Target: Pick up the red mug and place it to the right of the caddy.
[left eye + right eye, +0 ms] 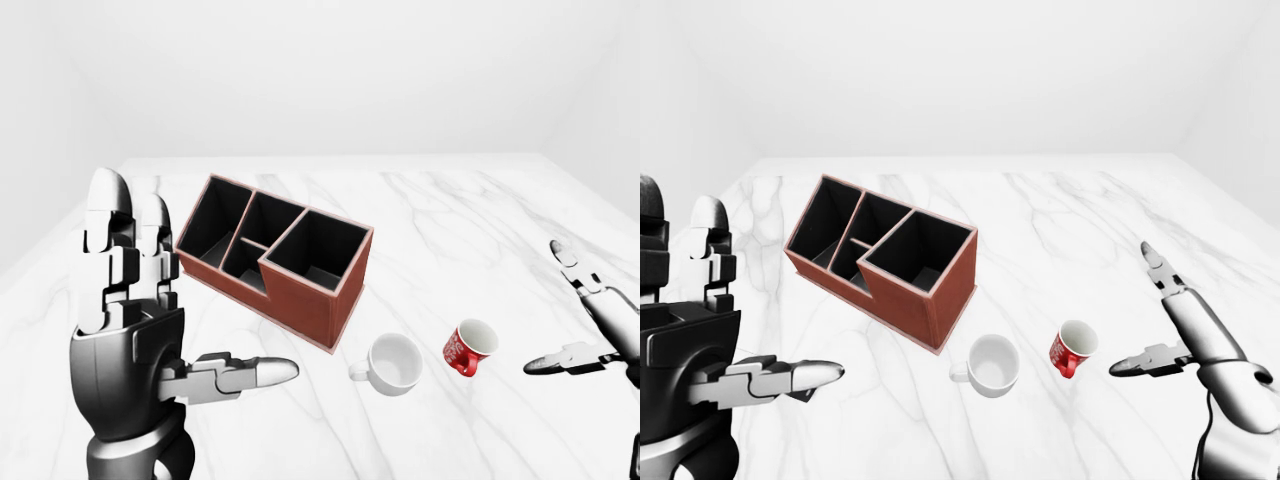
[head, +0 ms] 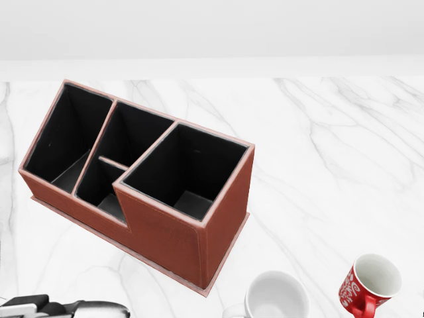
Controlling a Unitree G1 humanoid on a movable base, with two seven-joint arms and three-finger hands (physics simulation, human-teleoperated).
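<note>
The red mug [image 1: 1072,348] stands upright on the desk [image 1: 1060,230]; the right hand [image 1: 1170,320] beside it and the left hand [image 1: 130,330] are both spread apart, empty.

In the head view, the white mug [image 2: 277,296] and left hand [image 2: 63,309] were cropped at the bottom edge.

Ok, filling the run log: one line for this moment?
phase: pre-grasp | red mug: upright on table, free | right hand: open beside mug | left hand: open, raised | caddy: empty
</note>
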